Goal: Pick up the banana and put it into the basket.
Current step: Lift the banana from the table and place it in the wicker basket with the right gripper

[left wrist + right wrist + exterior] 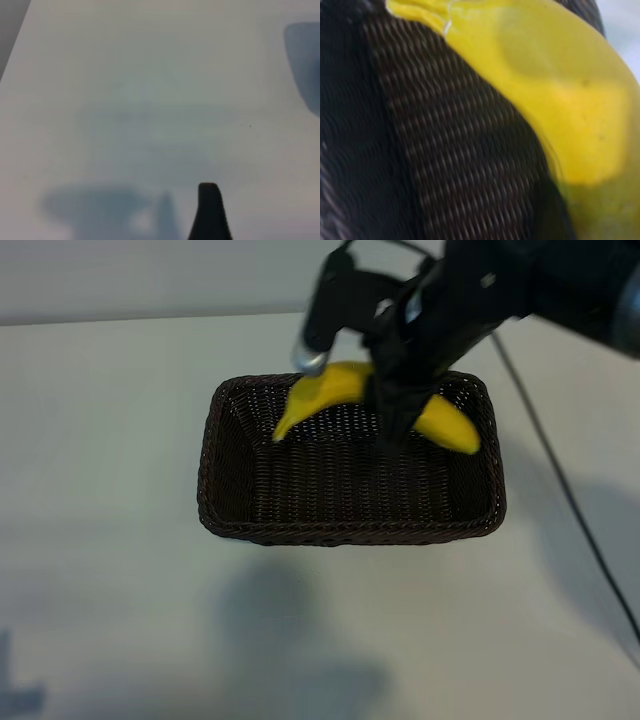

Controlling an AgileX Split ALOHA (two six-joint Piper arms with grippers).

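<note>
The right gripper [395,415] reaches in from 1 o'clock, its fingers clamped on the middle of the banana [325,395], held over the far half of the basket [350,530], toward 12 o'clock. The basket sits mid-tabletop [110,570]. The left gripper's fingers [210,212] stand apart above bare tabletop.

Soft, even light is falling from above, throwing faint grey shadows across the lower part of the table [120,570], while the banana [560,100] and basket [445,150] are blurring badly in the right wrist view.
</note>
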